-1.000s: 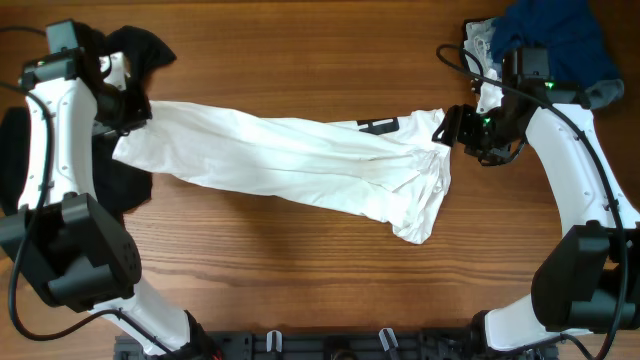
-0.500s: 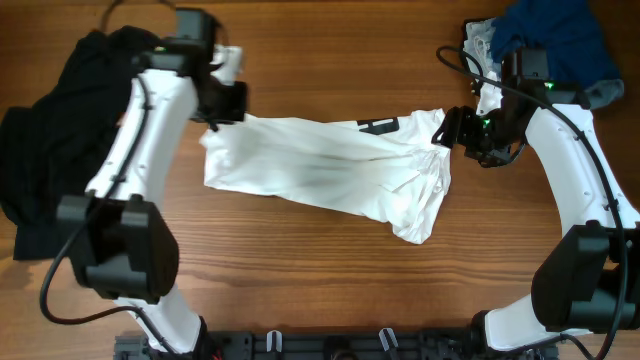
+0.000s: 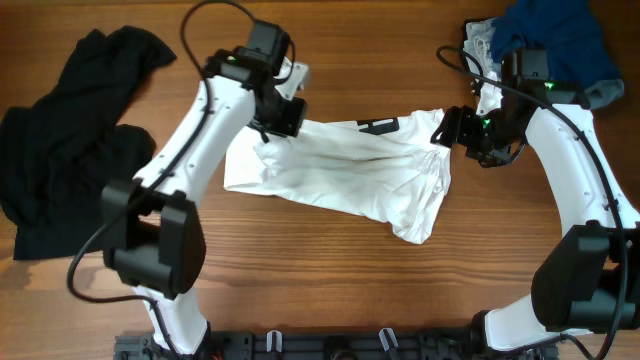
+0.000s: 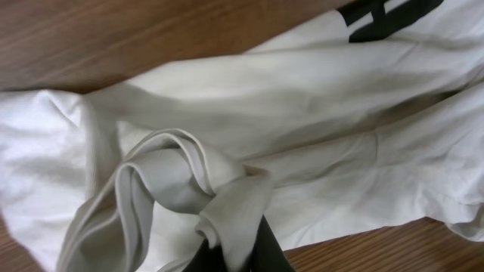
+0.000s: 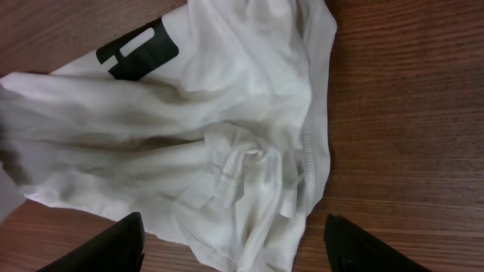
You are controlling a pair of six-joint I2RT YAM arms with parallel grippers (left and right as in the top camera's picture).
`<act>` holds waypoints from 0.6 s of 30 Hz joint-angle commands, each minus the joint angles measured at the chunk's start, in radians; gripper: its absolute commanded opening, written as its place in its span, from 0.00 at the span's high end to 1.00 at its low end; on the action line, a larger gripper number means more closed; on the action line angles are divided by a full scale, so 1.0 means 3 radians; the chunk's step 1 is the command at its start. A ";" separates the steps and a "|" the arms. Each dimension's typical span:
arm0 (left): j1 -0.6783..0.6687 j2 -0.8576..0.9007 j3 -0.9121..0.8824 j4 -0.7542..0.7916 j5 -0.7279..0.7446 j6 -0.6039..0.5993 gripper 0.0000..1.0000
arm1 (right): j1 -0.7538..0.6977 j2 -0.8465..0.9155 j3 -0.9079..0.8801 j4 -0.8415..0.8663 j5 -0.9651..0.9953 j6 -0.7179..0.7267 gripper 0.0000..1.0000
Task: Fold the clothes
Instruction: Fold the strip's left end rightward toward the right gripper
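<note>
The white garment with black block lettering lies across the table's middle, its left end lifted and doubled back. My left gripper is shut on that end; in the left wrist view a bunched fold of white cloth sits pinched in the gripper. My right gripper hovers at the garment's right end, open. In the right wrist view its fingers stand wide apart over crumpled white cloth, not touching it. The plain black garment lies at the far left.
A navy-blue garment with a pale piece beside it is heaped at the back right corner, behind the right arm. Bare wood runs along the front of the table.
My left gripper has carried the white garment's left end rightward from the table's far left, shortening the garment and uncovering the black one. The right gripper stayed in place, its jaws spreading a little.
</note>
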 commanded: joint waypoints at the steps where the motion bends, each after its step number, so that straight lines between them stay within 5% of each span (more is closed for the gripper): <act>1: -0.0109 0.0114 0.0051 0.0024 0.0137 -0.0019 0.96 | 0.0010 0.0008 -0.0008 0.0008 -0.0027 0.0027 0.23; 7: -0.0186 0.0168 0.0051 0.0188 0.0343 -0.0019 0.88 | 0.0010 0.0008 -0.0008 0.0024 -0.0027 0.0027 0.23; 9: -0.0200 0.0168 0.0051 0.0202 0.0342 -0.0019 0.35 | 0.0010 0.0008 -0.0008 0.0024 -0.0025 0.0028 0.23; 10: -0.0201 0.0168 0.0051 0.0206 0.0341 -0.0019 0.00 | 0.0010 0.0008 -0.0008 0.0025 -0.0027 0.0028 0.23; 18: -0.0141 0.0145 0.0058 0.0207 0.0342 -0.0022 0.00 | 0.0010 0.0008 -0.0008 0.0080 -0.0028 0.0086 0.19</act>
